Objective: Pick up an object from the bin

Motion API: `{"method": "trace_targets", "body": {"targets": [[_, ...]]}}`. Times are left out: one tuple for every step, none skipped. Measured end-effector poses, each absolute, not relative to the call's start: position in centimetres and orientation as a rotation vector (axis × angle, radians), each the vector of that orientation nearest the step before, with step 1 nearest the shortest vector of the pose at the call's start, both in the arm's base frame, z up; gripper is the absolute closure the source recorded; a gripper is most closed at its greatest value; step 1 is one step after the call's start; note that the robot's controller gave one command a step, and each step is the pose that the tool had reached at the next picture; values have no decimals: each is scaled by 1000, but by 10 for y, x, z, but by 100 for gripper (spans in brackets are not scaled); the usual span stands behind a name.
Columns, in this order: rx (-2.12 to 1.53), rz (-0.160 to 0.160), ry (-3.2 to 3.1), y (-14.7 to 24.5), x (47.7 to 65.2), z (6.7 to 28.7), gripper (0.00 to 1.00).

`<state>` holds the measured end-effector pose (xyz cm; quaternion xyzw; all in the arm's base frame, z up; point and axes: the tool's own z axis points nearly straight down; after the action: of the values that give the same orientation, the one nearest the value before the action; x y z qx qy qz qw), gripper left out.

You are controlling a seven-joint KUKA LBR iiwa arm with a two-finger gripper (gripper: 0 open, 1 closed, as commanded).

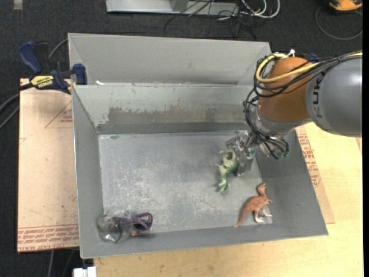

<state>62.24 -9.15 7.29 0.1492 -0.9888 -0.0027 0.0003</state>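
My pincer (242,150) is down in the right half of the bin (161,172), toward the back wall; the green dinosaur (226,168) is right at its tip, on the left side, tail pointing to the front; whether I am clenched on it or released I cannot tell; an orange dinosaur (253,205) stands apart, nearer the front right corner; a purple and clear toy (124,224) lies in the front left corner.

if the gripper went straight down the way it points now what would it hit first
Most likely the green toy dinosaur, lying right under the gripper. Depth is unclear, so it may be touching it. The orange toy dinosaur lies off that line, nearer the front wall.
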Motion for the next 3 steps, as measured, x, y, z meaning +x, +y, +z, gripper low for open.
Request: {"method": "trace_targets", "body": {"targets": [[468,-11,-3102,-91,621,90,100],[470,-7,-3112,-91,624,103,100],[470,-7,-3112,-91,624,109,100]]}}
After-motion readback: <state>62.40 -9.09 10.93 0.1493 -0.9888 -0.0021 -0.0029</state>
